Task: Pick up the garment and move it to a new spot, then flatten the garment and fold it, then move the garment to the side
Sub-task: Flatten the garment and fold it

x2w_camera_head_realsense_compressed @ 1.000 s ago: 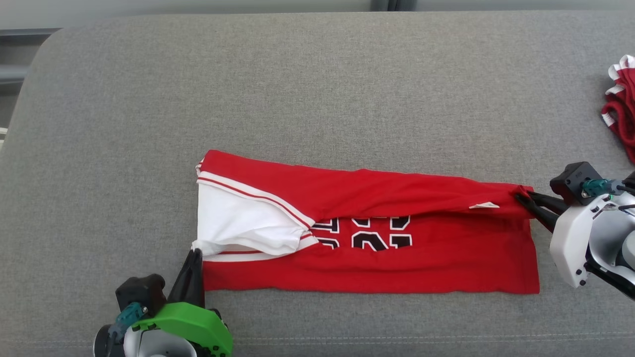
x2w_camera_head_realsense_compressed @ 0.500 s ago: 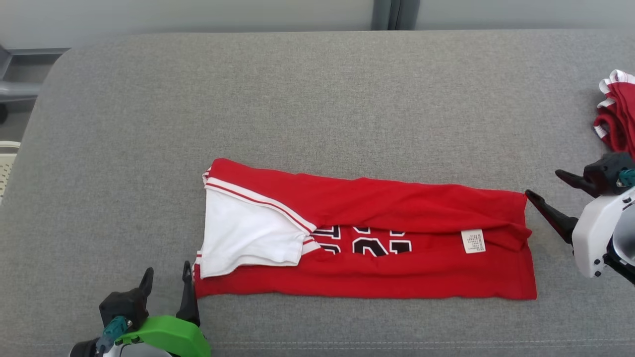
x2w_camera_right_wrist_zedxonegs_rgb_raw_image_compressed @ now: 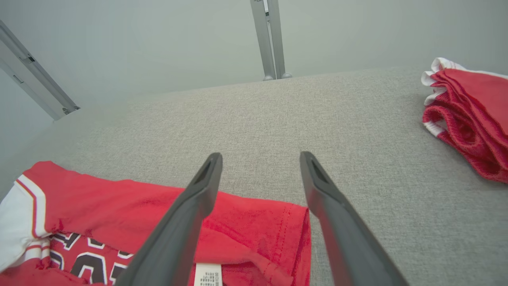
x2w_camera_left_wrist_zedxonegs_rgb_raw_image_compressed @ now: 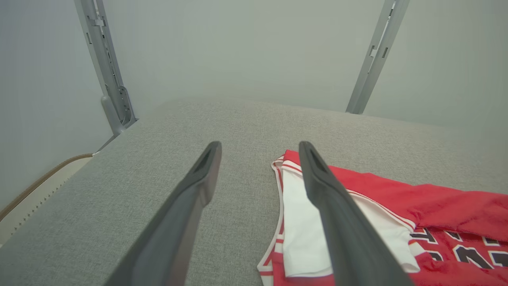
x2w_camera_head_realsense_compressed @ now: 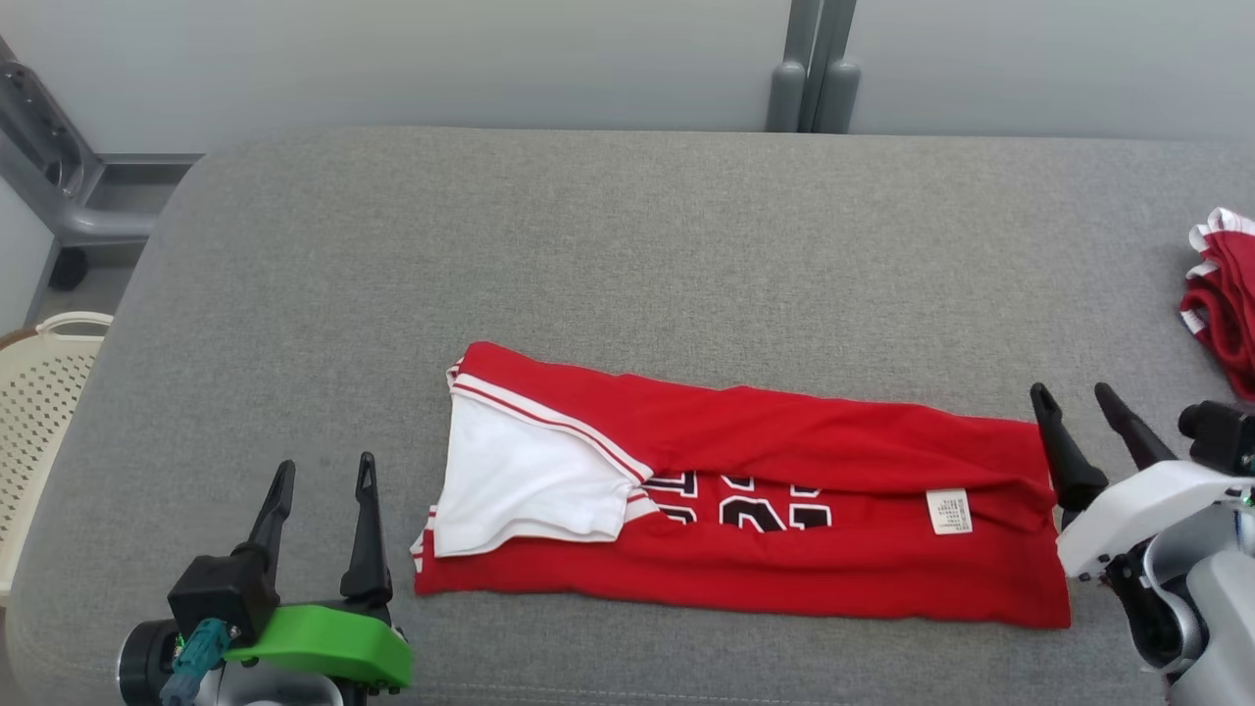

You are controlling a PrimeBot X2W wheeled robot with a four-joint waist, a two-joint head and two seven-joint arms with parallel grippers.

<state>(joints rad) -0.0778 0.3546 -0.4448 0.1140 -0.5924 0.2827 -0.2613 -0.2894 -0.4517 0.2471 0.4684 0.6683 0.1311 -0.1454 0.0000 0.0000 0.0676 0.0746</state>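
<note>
- Both claws stand with their fingers apart and hold nothing. The left gripper sits in the lower left of the head view, just beside the garment's left end. The right gripper sits at the lower right, just beside its right end.
- The garment lies lower centre on the grey cushion as a long red band running left to right. Its upper long edge is turned down over the black numerals, half hiding them.
- A white panel lies loose at the left end, and a care label shows near the puckered right end.
- Judged from this, one lengthwise fold is laid and another is due. Each claw should come in low and pinch every layer at matching corners. Both should lift evenly so the band does not sag or the white panel flip out.
- Well apart, a second red garment rests at the right edge and a basket at the left; the carry should stay clear of both.
</note>
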